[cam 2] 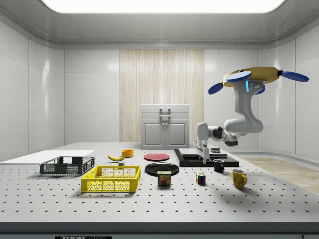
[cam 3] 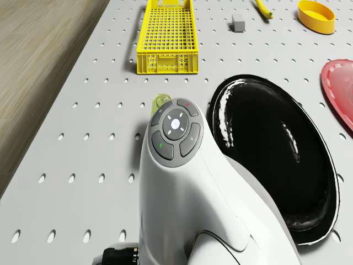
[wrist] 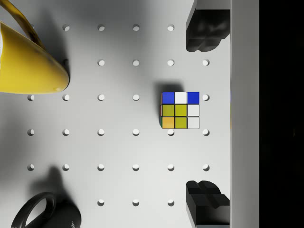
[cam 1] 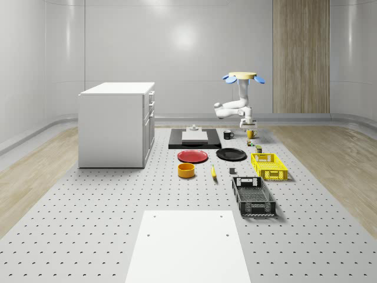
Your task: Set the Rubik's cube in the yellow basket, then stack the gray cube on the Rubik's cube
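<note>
The Rubik's cube [wrist: 179, 110] rests on the perforated table in front of a yellow mug [wrist: 28, 61] and a black mug [wrist: 42, 213]. My gripper [wrist: 204, 114] hangs open above it, and the cube lies just to one side of the line between the two black fingertips [wrist: 204, 31]. In the side view the gripper [cam 2: 203, 158] is well above the cube [cam 2: 201, 179]. The drone [cam 1: 242, 76] hovers over the table's far end above the mugs. The yellow basket [cam 1: 269, 165] stands nearer, with the small gray cube [cam 1: 232, 171] to its left.
A Spam can [cam 2: 164, 178] stands near the cube. A black plate [cam 3: 276, 165] and a red plate [cam 1: 192, 155] lie mid-table, with a banana [cam 1: 213, 171] and an orange bowl [cam 1: 186, 170]. A black basket [cam 1: 253, 196] sits in front of the yellow one. A white cabinet [cam 1: 116, 124] stands left.
</note>
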Robot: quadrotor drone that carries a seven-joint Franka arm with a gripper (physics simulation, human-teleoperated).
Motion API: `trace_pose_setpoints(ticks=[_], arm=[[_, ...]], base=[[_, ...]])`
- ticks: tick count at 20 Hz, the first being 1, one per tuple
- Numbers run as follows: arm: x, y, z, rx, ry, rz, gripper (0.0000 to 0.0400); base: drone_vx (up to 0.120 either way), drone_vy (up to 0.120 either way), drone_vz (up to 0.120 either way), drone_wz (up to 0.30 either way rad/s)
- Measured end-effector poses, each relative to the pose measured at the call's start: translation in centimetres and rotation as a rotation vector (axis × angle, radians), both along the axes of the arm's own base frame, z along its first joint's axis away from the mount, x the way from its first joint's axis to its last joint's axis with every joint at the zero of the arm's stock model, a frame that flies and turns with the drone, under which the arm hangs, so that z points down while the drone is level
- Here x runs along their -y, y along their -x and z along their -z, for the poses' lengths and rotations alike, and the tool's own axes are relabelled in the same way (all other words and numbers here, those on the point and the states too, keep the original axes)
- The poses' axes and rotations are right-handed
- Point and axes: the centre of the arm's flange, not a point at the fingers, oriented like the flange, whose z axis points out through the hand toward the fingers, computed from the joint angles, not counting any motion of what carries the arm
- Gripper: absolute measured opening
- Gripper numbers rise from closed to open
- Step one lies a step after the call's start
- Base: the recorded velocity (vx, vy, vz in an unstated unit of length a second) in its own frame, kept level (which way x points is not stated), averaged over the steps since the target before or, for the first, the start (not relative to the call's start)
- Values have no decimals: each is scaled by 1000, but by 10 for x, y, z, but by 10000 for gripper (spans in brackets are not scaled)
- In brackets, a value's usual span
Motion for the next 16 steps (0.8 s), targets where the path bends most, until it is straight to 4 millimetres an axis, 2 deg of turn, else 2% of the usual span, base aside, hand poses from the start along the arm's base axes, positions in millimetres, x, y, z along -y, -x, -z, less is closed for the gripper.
trace_pose_setpoints(ticks=[3,6,11,16], arm=[[0,0,0,0,0,0,400],[0,0,0,0,0,0,400],[0,0,0,0,0,0,400],[0,0,-8,0,0,0,400]], base=[[0,0,-120,0],[93,0,-120,0],[0,0,-120,0],[0,0,0,0]])
